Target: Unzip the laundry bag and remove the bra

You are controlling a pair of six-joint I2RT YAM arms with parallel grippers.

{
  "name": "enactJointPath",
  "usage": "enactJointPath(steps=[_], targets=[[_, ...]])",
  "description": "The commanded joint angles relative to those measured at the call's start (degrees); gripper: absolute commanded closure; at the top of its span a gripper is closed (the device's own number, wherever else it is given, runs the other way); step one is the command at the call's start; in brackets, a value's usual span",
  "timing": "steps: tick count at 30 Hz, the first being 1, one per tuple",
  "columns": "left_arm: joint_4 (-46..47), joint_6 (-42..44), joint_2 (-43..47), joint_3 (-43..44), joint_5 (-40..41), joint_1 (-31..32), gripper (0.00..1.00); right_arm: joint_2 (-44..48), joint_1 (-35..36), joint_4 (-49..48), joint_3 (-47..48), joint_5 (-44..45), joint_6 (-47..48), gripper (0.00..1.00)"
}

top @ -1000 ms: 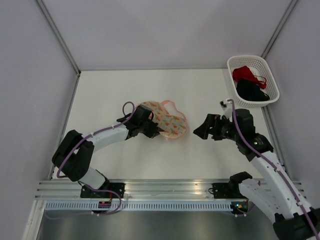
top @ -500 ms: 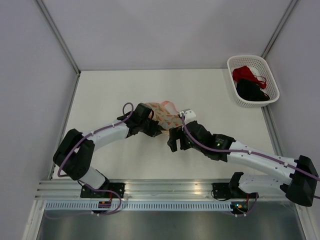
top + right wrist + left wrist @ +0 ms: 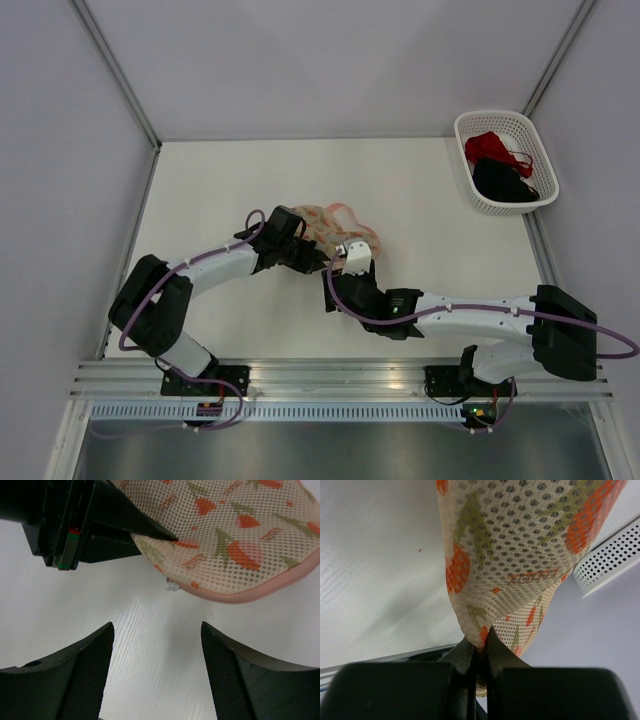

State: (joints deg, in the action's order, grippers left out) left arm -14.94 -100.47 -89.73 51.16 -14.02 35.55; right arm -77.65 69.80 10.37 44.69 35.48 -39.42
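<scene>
The laundry bag point(image 3: 338, 228), beige mesh with orange-red and green print and a pink edge, lies mid-table, zipped shut. My left gripper point(image 3: 306, 257) is shut on its near-left end; in the left wrist view the jaws point(image 3: 481, 642) pinch a fold of the bag point(image 3: 520, 545). My right gripper point(image 3: 335, 287) is open and empty, just in front of the bag's near edge. In the right wrist view its fingers point(image 3: 156, 628) straddle bare table below the bag point(image 3: 235, 545), and a small pale zip pull point(image 3: 172, 586) sits at the pink edge. The bra is hidden.
A white lattice basket point(image 3: 470, 130) stands at the far right corner, holding a red garment point(image 3: 492, 148) and a dark one point(image 3: 502, 183). Grey walls close in the table on the left, back and right. A metal rail point(image 3: 330, 372) runs along the near edge.
My right arm has swung from the right side across to the bag's near edge, gripper open. My left gripper has stayed shut on the bag, whose left end now sits bunched up.
</scene>
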Motion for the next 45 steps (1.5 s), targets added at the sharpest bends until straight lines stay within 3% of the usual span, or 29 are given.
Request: enactJointPath(steps=[1, 11, 17, 23, 24, 27, 35, 45], targets=[[0.5, -2.6, 1.2, -0.6, -2.5, -0.5, 0.98, -0.5, 0.3, -3.2, 0.0, 9.2, -2.7, 0.25], [1.7, -2.9, 1.0, -1.9, -4.1, -0.5, 0.98, -7.2, 0.2, -5.5, 3.7, 13.2, -2.2, 0.37], [1.8, -2.3, 1.2, -2.1, -4.8, -0.5, 0.98, -7.9, 0.3, -7.1, 4.3, 14.3, -2.6, 0.49], [2.5, -1.8, 1.0, -3.3, -5.9, -0.5, 0.98, -7.4, 0.2, -7.8, 3.7, 15.5, -2.3, 0.79], [2.5, -1.8, 1.0, -3.3, -6.1, -0.5, 0.98, -7.4, 0.2, -7.8, 3.6, 15.8, -2.5, 0.88], [2.9, -1.5, 1.1, -3.7, -6.3, -0.5, 0.98, -7.5, 0.0, -7.0, 3.3, 16.0, -3.0, 1.00], [4.4, -0.1, 1.3, -4.8, -6.8, -1.1, 0.98, -3.0, 0.0, -1.5, -1.3, 14.6, -8.1, 1.00], [8.4, 14.9, -0.3, -6.3, -9.8, -5.9, 0.98, 6.7, 0.0, 17.4, -3.9, 12.6, -14.5, 1.00]])
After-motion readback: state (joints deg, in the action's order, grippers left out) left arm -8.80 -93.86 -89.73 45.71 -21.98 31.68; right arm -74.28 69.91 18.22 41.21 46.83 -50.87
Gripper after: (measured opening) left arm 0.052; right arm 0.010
